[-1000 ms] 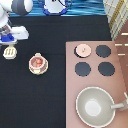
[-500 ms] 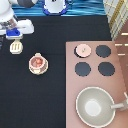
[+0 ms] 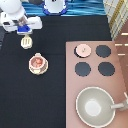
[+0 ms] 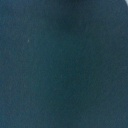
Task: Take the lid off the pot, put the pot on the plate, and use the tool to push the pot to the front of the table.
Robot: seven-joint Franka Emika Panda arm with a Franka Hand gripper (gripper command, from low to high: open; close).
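My gripper [image 3: 24, 33] hangs over the table [image 3: 30, 100] near the exterior view's top left, shut on the cream-white tool [image 3: 26, 42], whose blade points toward the view's bottom. Just below the tool and a little to the right, the pale pink pot [image 3: 37, 61] stands uncovered on the cream-yellow plate [image 3: 38, 70], its reddish-brown inside showing. The tool does not touch the pot. The pink lid [image 3: 83, 49] lies on the stove's top-left burner. The wrist view shows only dark tabletop [image 4: 64, 64].
The brownish-pink stove panel [image 3: 120, 65] fills the exterior view's right side, with three bare black burners [image 3: 82, 68]. A large grey-beige sink basin with a tap sits at the bottom right. The robot's white base [image 3: 55, 7] stands at the top.
The gripper has carried the tool toward the exterior view's right and slightly up, closer to being in line above the pot. Pot, plate and lid have not moved.
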